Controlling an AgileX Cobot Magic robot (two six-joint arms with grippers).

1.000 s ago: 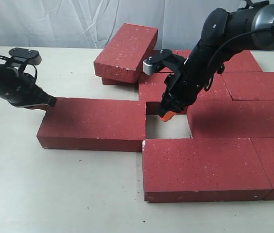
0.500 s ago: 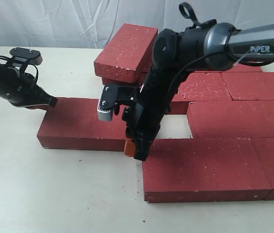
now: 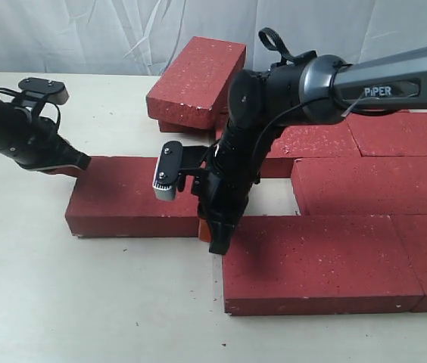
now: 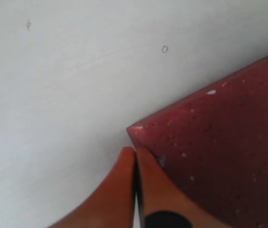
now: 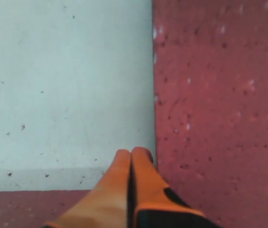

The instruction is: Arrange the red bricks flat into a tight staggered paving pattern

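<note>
A loose red brick (image 3: 134, 195) lies flat on the table, left of the laid red bricks. My left gripper (image 3: 79, 161) is shut with nothing in it, its tips against this brick's far left corner; the left wrist view shows the gripper (image 4: 135, 152) at that corner of the brick (image 4: 219, 152). My right gripper (image 3: 213, 236) is shut and empty, pointing down at the loose brick's near right corner, beside the front laid brick (image 3: 312, 261). In the right wrist view the gripper (image 5: 133, 153) sits along that brick's edge (image 5: 219, 109).
Two more bricks (image 3: 198, 72) are stacked, tilted, at the back. Laid bricks (image 3: 372, 185) fill the right side, with a bare gap (image 3: 270, 198) between them and the loose brick. White table (image 3: 85, 302) stretches in front and to the left.
My right arm swung from the gap among the laid bricks to the loose brick's near right corner. The loose brick and my left gripper shifted slightly right.
</note>
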